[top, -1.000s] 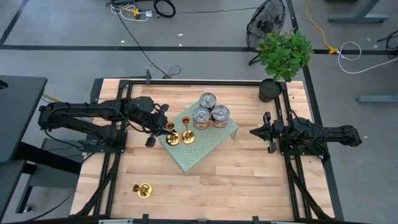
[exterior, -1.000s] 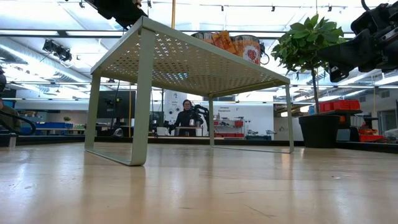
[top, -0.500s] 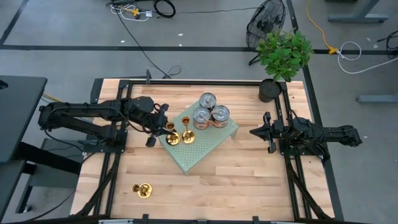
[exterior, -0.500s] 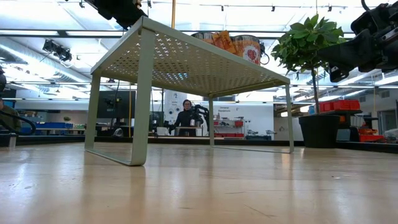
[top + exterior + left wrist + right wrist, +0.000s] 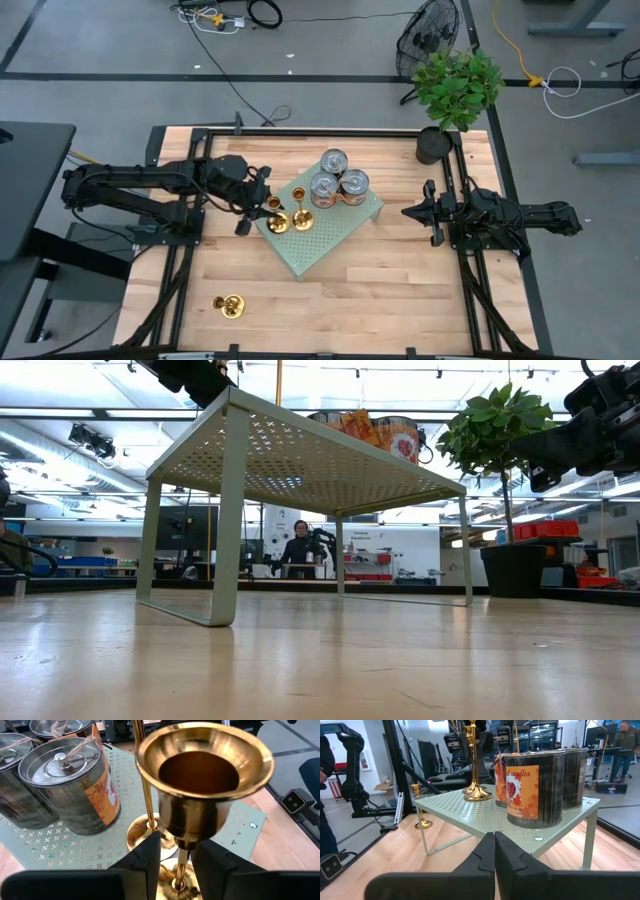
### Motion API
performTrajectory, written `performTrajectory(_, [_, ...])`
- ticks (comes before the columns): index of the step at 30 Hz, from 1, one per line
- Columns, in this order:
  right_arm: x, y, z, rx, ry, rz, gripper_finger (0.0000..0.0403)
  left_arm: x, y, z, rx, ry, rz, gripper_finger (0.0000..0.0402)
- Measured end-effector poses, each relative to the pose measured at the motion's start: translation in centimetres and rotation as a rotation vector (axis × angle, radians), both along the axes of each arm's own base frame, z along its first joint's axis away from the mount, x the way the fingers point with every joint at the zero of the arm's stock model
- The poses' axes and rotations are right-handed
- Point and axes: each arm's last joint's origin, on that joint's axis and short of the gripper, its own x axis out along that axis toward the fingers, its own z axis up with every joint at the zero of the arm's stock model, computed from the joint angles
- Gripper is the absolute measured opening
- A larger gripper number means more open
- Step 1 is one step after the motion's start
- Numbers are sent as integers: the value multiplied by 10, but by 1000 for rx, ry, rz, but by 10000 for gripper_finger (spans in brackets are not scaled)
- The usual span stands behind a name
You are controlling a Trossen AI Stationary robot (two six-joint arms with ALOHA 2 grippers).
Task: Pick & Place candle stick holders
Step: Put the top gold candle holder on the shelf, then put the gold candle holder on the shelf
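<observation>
Two gold candle stick holders stand on their round bases on the left part of a green perforated shelf [image 5: 330, 240]: one [image 5: 277, 217] nearer my left arm and one [image 5: 303, 215] beside it. A third [image 5: 230, 304] stands on the table near the front left. My left gripper [image 5: 176, 862] is open, level at the shelf's left edge, with its fingers on either side of the first holder's thin stem [image 5: 183, 860], under its cup [image 5: 205, 775]; a gap shows beside the stem. My right gripper [image 5: 408, 212] is shut and empty, right of the shelf.
Three silver labelled tin cans [image 5: 335, 185] stand on the shelf's far part, close behind the holders. A potted plant [image 5: 455, 90] stands at the table's far right corner. Bare wood lies in front of the shelf. A person shows far off in the room [image 5: 298, 545].
</observation>
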Motion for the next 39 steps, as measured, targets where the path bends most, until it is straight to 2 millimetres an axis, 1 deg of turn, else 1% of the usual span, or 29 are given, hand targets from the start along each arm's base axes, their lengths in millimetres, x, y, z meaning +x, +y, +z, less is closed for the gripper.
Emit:
performTrajectory(14, [0, 0, 0, 0, 0, 0, 3, 0, 0, 0, 3, 3, 6, 169])
performTrajectory(39, [0, 0, 0, 0, 0, 0, 3, -2, 0, -3, -27, 42, 24, 254])
